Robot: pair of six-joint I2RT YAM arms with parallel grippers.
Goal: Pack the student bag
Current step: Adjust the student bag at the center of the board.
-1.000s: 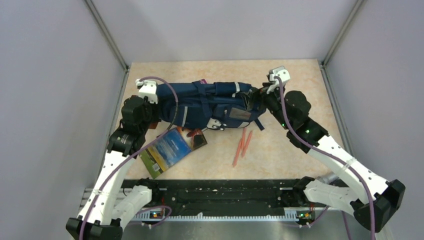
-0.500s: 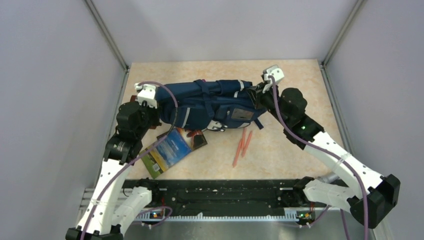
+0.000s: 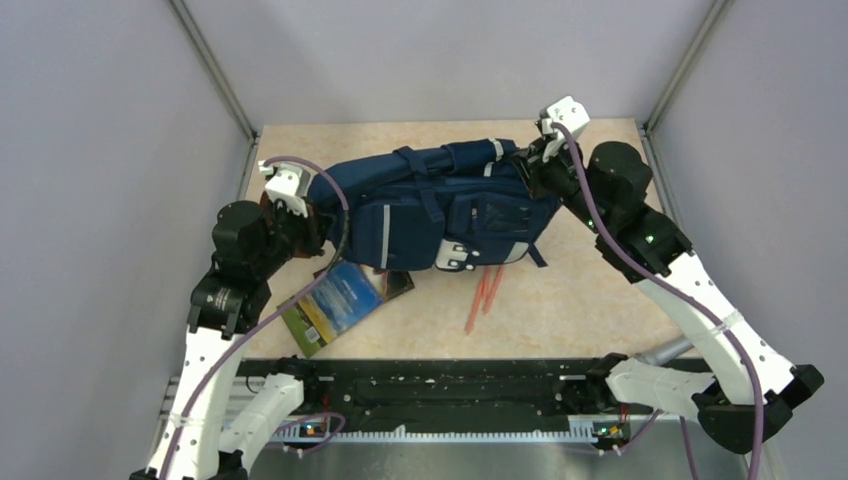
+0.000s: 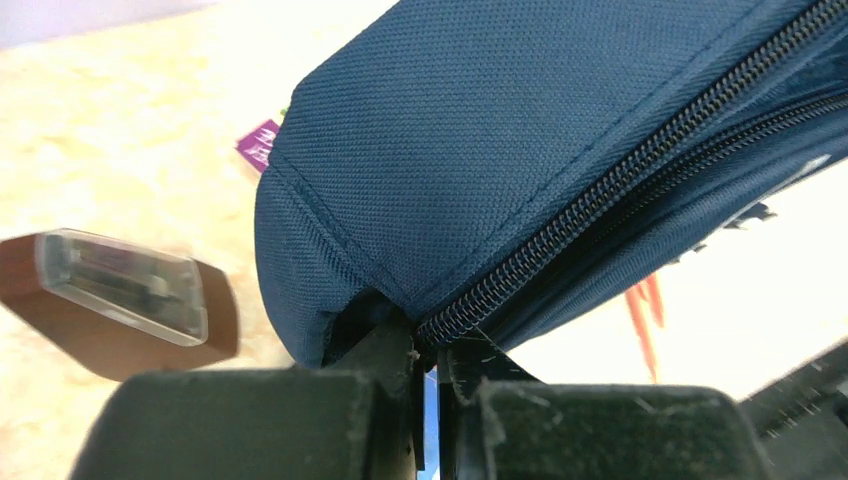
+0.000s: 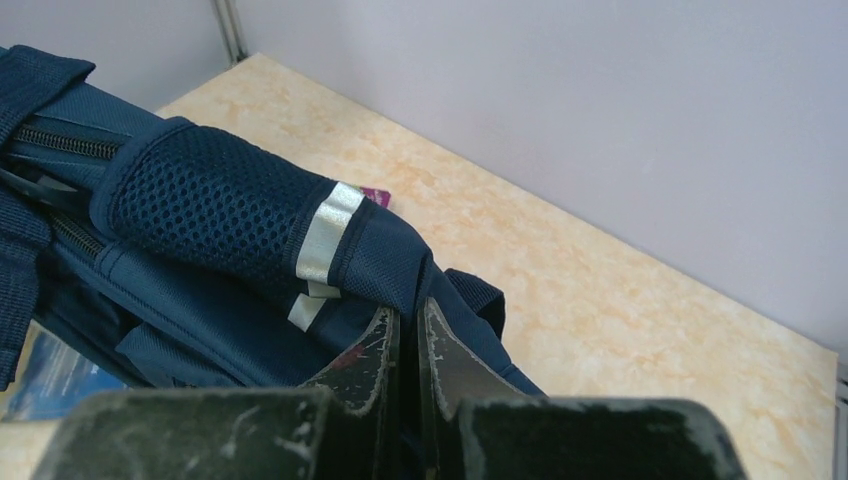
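The student bag (image 3: 400, 215), navy with grey strips, hangs stretched between my two grippers above the table. My left gripper (image 3: 316, 218) is shut on the bag's left corner; in the left wrist view its jaws (image 4: 430, 350) pinch the fabric beside the zip of the bag (image 4: 520, 130). My right gripper (image 3: 527, 170) is shut on the right end of the bag. In the right wrist view its jaws (image 5: 410, 320) clamp a fold of the bag (image 5: 200, 210) just below a reflective strip (image 5: 325, 232).
A colourful book (image 3: 335, 300) lies under the bag's near edge, and a brown case with a clear lid (image 3: 398, 281) lies by the bag's left end. Orange pencils (image 3: 484, 293) lie right of them. Grey walls close in the left, back and right sides.
My right gripper has shut on the bag's right end. Both arms have raised the bag, which now hangs taut with its front pockets facing up and toward the near side.
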